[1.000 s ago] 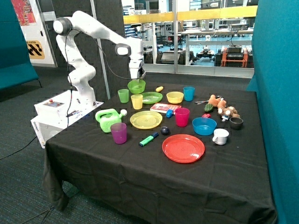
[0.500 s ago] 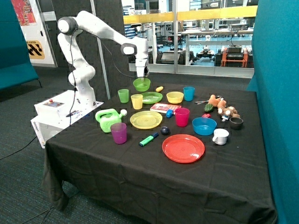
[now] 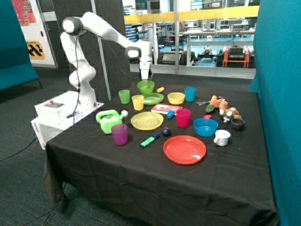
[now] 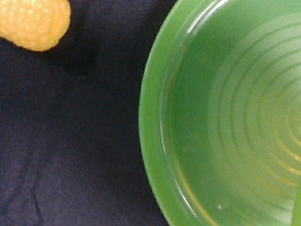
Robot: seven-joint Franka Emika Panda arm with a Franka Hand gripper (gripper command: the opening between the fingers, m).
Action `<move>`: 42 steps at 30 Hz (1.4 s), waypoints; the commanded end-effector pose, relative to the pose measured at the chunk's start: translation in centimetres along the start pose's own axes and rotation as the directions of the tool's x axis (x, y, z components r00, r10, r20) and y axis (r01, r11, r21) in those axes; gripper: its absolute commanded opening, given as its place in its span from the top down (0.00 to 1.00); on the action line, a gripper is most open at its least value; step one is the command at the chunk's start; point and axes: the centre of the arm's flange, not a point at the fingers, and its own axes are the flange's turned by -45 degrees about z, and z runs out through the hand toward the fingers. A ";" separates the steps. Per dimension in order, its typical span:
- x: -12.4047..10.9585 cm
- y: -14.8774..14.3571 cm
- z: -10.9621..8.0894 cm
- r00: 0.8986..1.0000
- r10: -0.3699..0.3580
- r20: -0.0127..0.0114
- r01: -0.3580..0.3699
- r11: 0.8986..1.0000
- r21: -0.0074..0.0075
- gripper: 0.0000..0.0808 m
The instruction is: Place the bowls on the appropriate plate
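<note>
My gripper (image 3: 146, 79) is shut on the rim of the light green bowl (image 3: 146, 87) and holds it in the air just above the back edge of the green plate (image 3: 153, 99). The yellow bowl (image 3: 176, 98) sits on the black cloth beside the green plate, between it and a blue cup (image 3: 190, 94). The yellow plate (image 3: 147, 120) lies nearer the front, with the red plate (image 3: 184, 149) nearer still. The wrist view shows the ringed green plate (image 4: 225, 122) close below; my fingers are out of that picture.
A small yellow bumpy toy (image 3: 161, 89) (image 4: 35, 21) lies just behind the green plate. A green cup (image 3: 124, 96) and a yellow cup (image 3: 138, 102) stand beside it. A green watering can (image 3: 109, 120), purple cup (image 3: 119, 134), pink cup (image 3: 183, 117) and blue bowl (image 3: 205, 127) stand further forward.
My gripper has carried the light green bowl sideways from above the green cup's side to over the green plate, towards the yellow toy.
</note>
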 end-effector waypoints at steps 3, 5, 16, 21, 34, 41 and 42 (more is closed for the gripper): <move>0.9 0.2 2.2 1.000 0.011 -0.001 -0.011 1.000 -0.004 1.00; 1.1 0.4 2.6 1.000 0.016 -0.001 -0.016 1.000 -0.004 1.00; 1.9 0.4 3.8 1.000 0.015 -0.001 -0.015 1.000 -0.004 1.00; 2.2 0.3 4.3 1.000 0.017 -0.001 -0.017 1.000 -0.004 1.00; 2.5 1.4 4.9 0.999 0.042 -0.001 -0.042 0.999 -0.004 1.00; 2.2 1.8 4.8 0.999 0.041 -0.001 -0.041 0.999 -0.004 1.00; 2.1 1.9 4.8 0.999 0.040 -0.001 -0.040 0.999 -0.004 1.00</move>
